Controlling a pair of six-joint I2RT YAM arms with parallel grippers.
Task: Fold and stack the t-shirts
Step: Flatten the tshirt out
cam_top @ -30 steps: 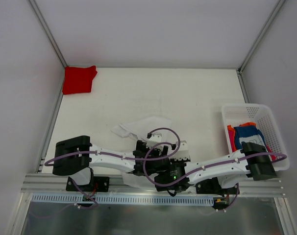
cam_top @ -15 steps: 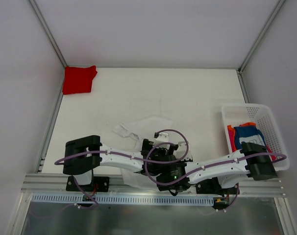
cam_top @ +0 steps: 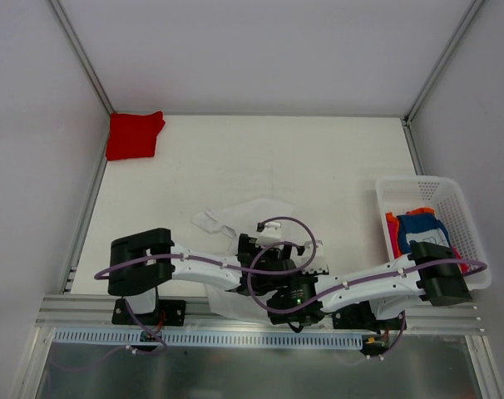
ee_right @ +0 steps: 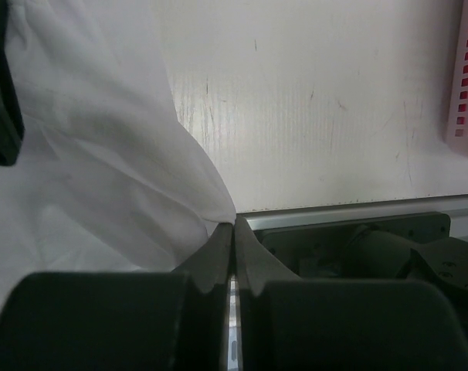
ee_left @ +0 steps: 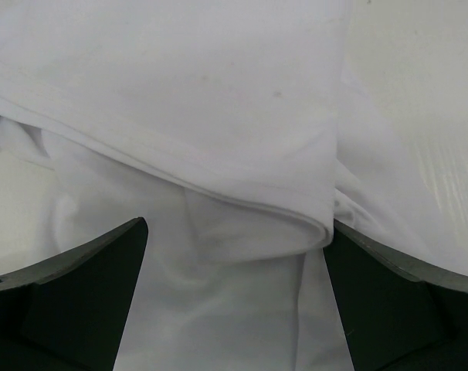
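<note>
Only the wrist views show us the grips. From the left wrist, the left end effector stands open, its two dark fingers wide apart with a rolled fold of the white t-shirt lying between them. From the right wrist, the right end effector is closed, pinching an edge of that same white cloth at its tips, with the tabletop beyond. The top view hides both grips under the crossed arms, but it alone shows the whole layout. The white t-shirt lies crumpled at the lower centre of the frame, partly under the wrists. The red t-shirt sits folded at the upper left corner of the tabletop. The basket at the right edge holds the blue t-shirt and the orange-red t-shirt. We count four shirts, one basket and two arms. Compared with a second ago, the left arm's dark block has moved rightward in the frame and its wrist has drawn in over the white cloth. The red shirt and basket have not moved.
</note>
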